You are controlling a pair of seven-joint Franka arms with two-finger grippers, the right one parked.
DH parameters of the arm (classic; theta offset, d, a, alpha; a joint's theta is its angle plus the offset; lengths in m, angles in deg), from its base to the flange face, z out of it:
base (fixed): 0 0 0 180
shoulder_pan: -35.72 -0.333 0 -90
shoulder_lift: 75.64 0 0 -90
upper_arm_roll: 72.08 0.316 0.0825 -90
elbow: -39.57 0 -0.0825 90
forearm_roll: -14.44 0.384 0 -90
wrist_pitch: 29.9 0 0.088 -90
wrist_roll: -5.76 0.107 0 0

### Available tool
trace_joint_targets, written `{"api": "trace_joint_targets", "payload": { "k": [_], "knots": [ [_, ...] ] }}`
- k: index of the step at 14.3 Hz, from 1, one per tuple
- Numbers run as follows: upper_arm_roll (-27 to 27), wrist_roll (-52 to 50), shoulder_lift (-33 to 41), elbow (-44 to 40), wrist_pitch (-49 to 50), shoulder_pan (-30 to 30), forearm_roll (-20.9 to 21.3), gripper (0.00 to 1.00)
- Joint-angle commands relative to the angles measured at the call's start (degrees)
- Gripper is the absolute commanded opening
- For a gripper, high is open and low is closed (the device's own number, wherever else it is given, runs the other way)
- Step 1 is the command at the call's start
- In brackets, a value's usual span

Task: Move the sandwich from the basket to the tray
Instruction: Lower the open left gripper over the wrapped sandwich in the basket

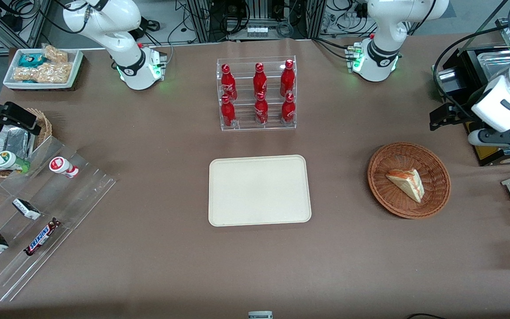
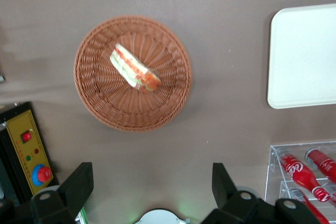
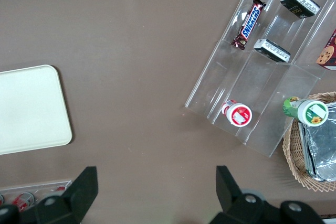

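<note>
Sandwich (image 1: 406, 182) lies in basket (image 1: 409, 179); end effector (image 2: 149, 184), spread wide and empty above, should descend centred across the wedge.

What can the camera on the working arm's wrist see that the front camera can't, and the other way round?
Only the wrist view shows the yellow control box face with its red buttons. Only the front view shows the snack racks, the small basket and both arms' bases. Both show the sandwich lying in the basket, the bare tray and the cola bottles.
</note>
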Motion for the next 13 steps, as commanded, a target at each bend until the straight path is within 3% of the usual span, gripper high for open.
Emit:
{"api": "trace_joint_targets", "payload": {
  "k": [1, 7, 13],
  "knots": [
    [0.42, -0.79, -2.34, 1.92, -0.67, -1.25, 0.57, 1.0],
    [0.59, -1.84, -3.23, 15.17, -14.98, -3.63, 0.66, 1.0],
    [0.94, -12.03, -4.81, 27.39, -34.49, -5.12, 0.92, 1.0]
  ]
}}
